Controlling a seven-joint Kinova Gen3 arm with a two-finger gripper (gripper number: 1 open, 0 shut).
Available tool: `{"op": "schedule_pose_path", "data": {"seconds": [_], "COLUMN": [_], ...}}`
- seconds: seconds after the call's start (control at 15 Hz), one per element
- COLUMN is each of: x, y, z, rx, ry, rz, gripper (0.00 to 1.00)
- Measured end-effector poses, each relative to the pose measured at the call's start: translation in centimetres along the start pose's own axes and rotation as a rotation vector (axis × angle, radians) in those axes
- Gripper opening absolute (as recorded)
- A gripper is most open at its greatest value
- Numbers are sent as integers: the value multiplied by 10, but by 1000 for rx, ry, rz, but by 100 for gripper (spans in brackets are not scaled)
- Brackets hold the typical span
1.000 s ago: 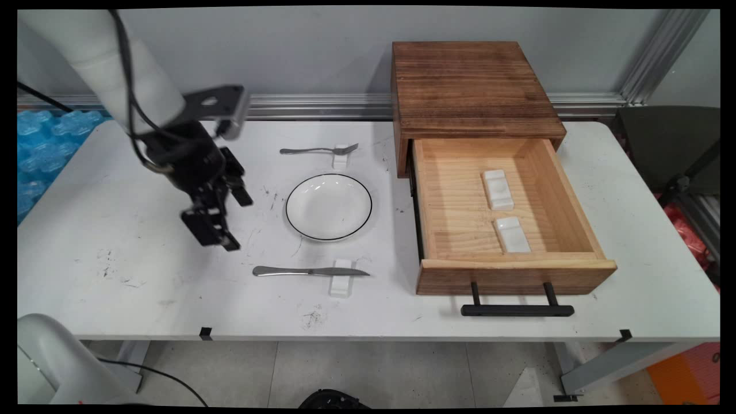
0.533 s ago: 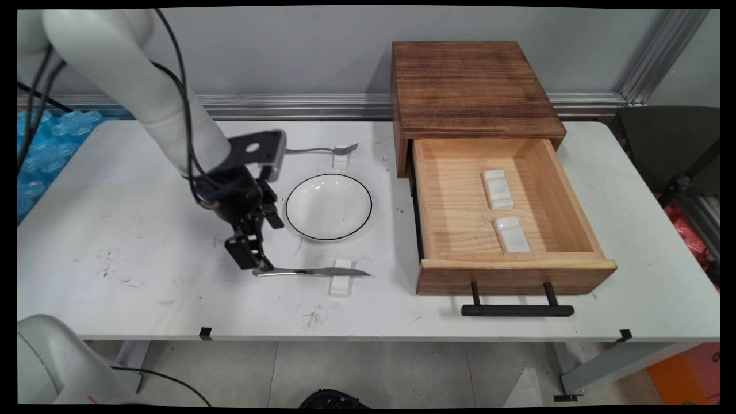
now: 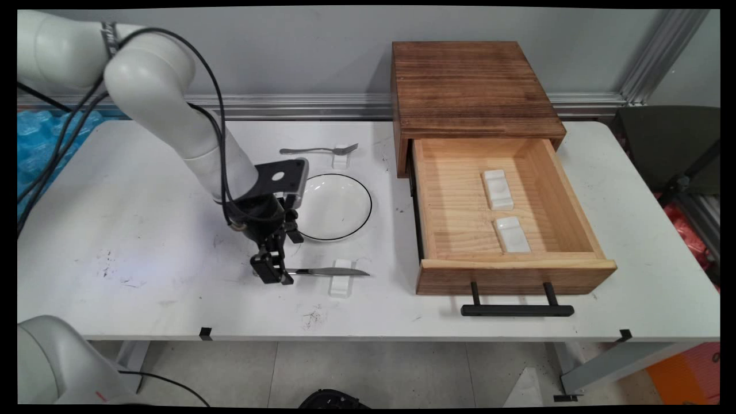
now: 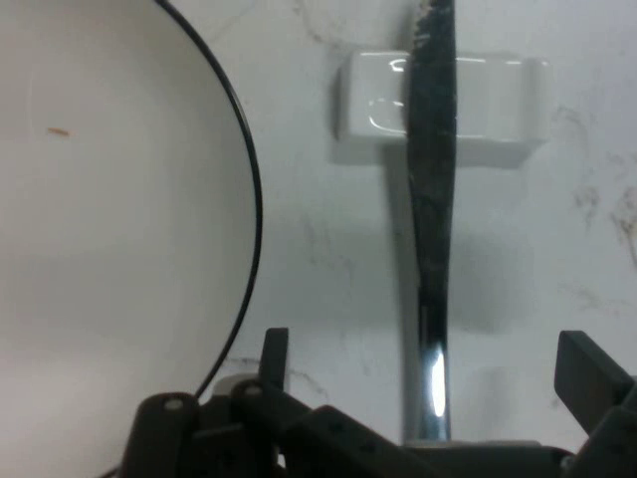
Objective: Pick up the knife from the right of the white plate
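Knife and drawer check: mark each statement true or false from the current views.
1. The gripper is open astride the knife handle. True.
2. The knife blade lies on a white rest. True.
3. The drawer is shut. False: it is pulled out, with two white rests inside.
4. The fork lies in the plate. False: it lies on the table beyond it.

The claw hides the knife handle's end, and the arm covers the plate rim's left side.
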Motion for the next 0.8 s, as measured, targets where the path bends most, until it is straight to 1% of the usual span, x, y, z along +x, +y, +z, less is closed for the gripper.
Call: {"op": "schedule_pose_path", "data": {"seconds": [0.2, 0.6, 0.67, 0.8], "x": [0, 1, 1, 0], "y": [-3, -5, -6, -5], "z": [9, 16, 17, 17], "rx": [0, -11, -13, -19], "ry": [2, 9, 9, 11], "rz": [5, 17, 18, 22], "gripper": [100, 100, 0, 0]}}
